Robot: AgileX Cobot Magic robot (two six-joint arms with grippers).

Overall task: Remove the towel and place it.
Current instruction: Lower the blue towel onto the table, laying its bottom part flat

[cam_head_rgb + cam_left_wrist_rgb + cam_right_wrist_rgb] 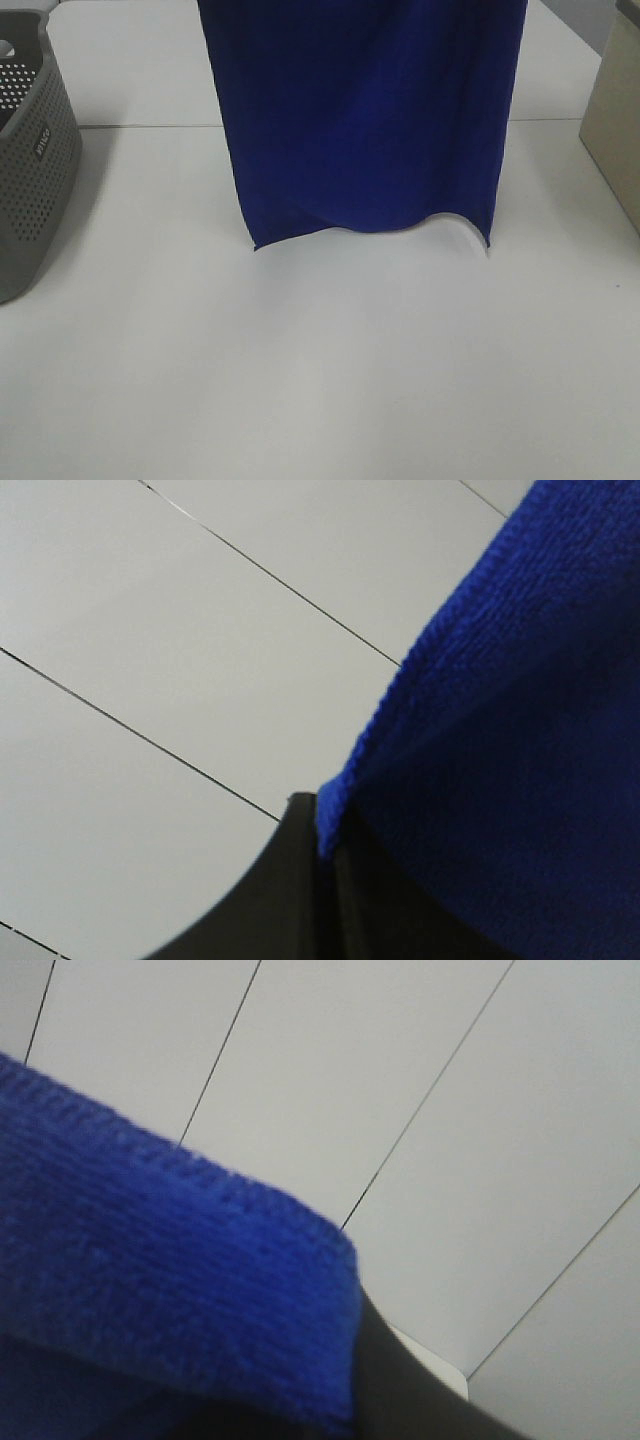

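Note:
The royal-blue towel [365, 115] hangs spread out above the white table [320, 360], its top out of the exterior high view and its lower hem just over the tabletop. Neither gripper shows in that view. In the left wrist view my left gripper [325, 855] is shut on one upper corner of the towel [500, 760], the black fingers [270, 900] pinching the cloth. In the right wrist view my right gripper [355, 1380] is shut on the other upper corner of the towel [160, 1290], with a black finger [410, 1400] beside the cloth.
A grey perforated basket [30, 150] stands at the table's left edge. A beige box [615, 120] stands at the right edge. Both wrist cameras look up at white ceiling panels [180, 630].

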